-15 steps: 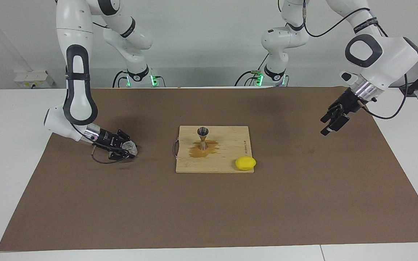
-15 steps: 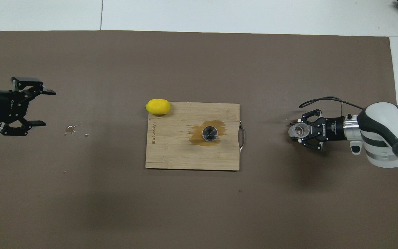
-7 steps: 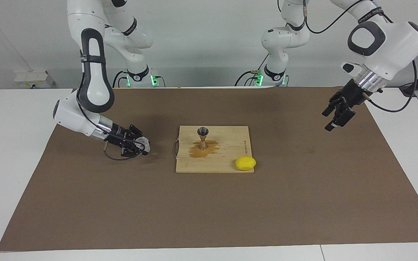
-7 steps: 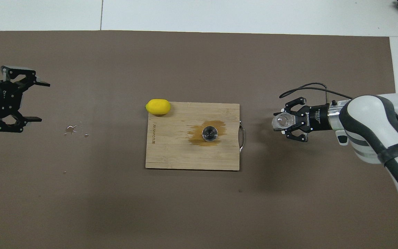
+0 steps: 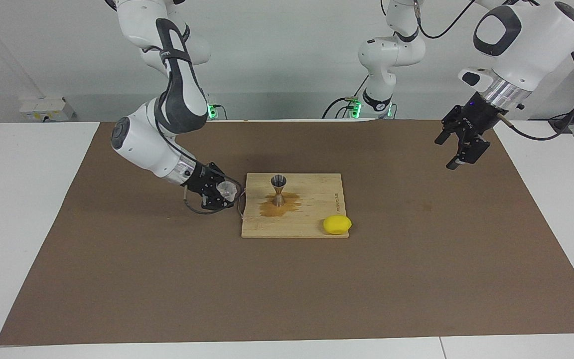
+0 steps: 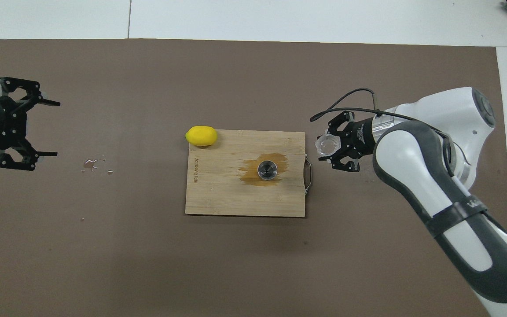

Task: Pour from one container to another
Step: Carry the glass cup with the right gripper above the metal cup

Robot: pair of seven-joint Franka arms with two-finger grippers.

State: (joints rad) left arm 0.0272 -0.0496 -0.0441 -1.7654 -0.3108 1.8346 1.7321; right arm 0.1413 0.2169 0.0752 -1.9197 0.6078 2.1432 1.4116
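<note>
Covering the white table (image 5: 18, 199), brown mat (image 5: 416, 259) bears droplets (image 6: 95, 164).

Bright, even light from overhead floods both views, with no harsh glare anywhere. Shadows fall soft and faint on the matte brown paper sheet (image 5: 287, 279); a dim smudge sits under the right arm's black end effector (image 5: 219, 193), at about nine o'clock from the pale bamboo cutting board (image 5: 312, 219). The small silver hourglass-shaped metal jigger (image 5: 278, 189) catches a mild sheen. Focus holds edge to edge, and straight lines stay straight. The overhead view renders the sheet greyer.
</note>
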